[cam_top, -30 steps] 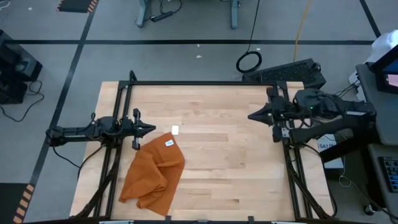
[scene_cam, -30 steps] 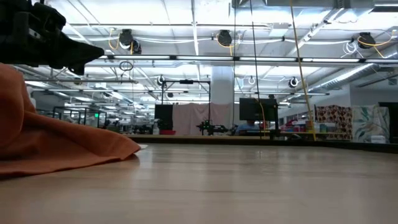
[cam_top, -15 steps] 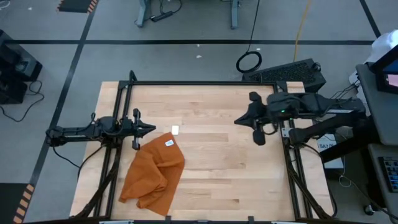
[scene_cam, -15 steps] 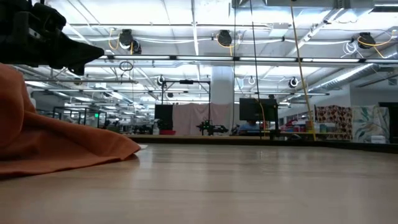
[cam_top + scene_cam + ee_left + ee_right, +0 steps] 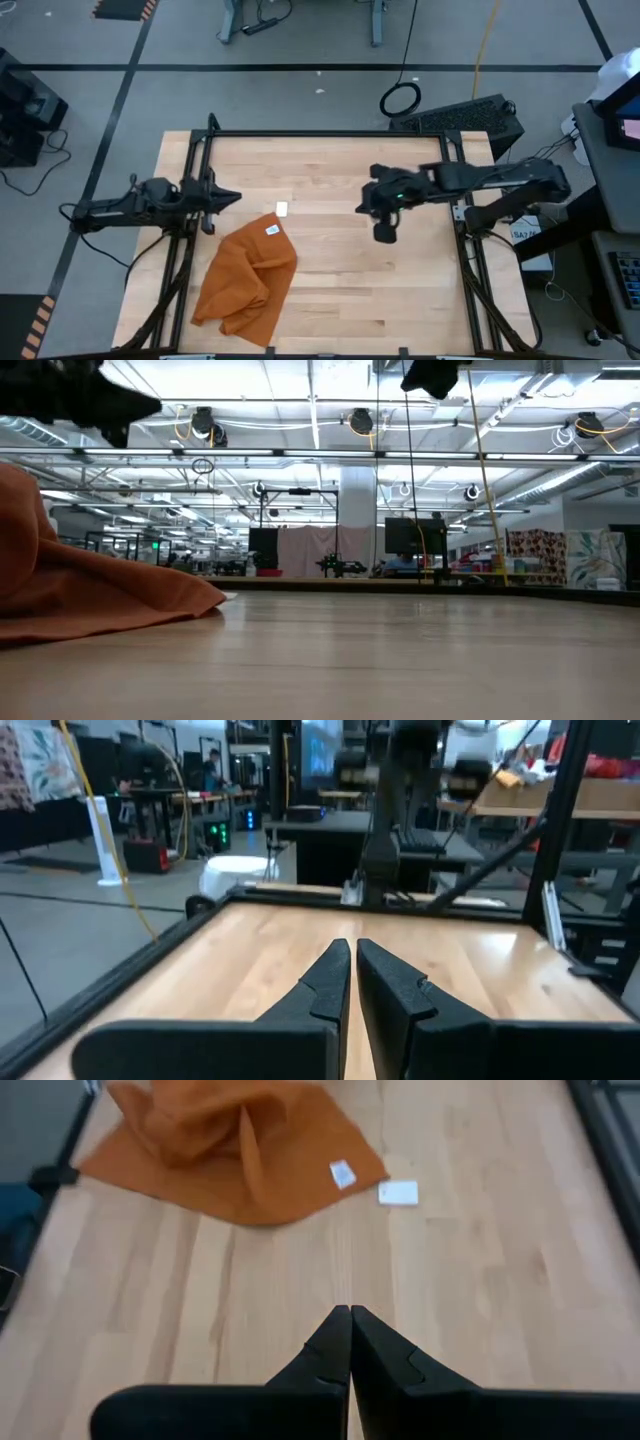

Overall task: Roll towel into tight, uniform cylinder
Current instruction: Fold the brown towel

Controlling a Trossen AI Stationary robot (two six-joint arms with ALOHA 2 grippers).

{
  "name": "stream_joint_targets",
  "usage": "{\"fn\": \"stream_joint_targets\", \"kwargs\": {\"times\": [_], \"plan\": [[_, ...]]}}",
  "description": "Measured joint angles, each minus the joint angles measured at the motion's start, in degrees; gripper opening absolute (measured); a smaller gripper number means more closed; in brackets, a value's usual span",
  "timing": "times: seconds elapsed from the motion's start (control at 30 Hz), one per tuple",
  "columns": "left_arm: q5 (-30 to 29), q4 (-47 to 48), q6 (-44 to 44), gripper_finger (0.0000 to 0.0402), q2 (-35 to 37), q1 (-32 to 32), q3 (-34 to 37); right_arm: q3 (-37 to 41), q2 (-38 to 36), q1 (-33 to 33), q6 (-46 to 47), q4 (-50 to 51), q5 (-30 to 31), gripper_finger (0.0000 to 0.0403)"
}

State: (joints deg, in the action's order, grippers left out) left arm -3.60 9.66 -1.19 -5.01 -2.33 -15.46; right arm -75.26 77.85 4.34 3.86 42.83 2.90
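Towel crumpled and unrolled at the worktop's near left; both end effectors closed and empty above it.

The rust-orange towel (image 5: pixel 246 285) lies in a loose, folded heap on the wooden worktop (image 5: pixel 340 290), its small white tag (image 5: pixel 272 230) facing up at the far corner, so it likely needs flattening before any rolling can start. The left end effector (image 5: pixel 233 198) hangs just beyond that corner with its fingers nearly together, holding nothing. The right end effector (image 5: pixel 384 234) is out over the middle of the worktop, fingers pressed shut and empty, pointed toward the towel, probably to help spread it. A small white card (image 5: pixel 282 209) lies just beside the tag corner and could be caught up in the cloth. The black frame rails (image 5: pixel 320 133) along the worktop edges bound the arms' reach.
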Motion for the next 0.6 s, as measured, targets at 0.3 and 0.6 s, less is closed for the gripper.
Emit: {"fn": "stream_joint_targets", "kwargs": {"times": [0.3, 0.6], "plan": [[2.1, 13.5, -0.6, 0.0031, -12.6, 0.9, -20.0, 0.0, 12.1, 1.2, 0.5, -7.9, 0.0, 0.0000], [6.4, 17.3, -3.0, 0.0031, -24.6, 3.8, -27.1, 0.0, 23.2, 3.5, 4.5, -19.4, 0.1, 0.0000]]}}
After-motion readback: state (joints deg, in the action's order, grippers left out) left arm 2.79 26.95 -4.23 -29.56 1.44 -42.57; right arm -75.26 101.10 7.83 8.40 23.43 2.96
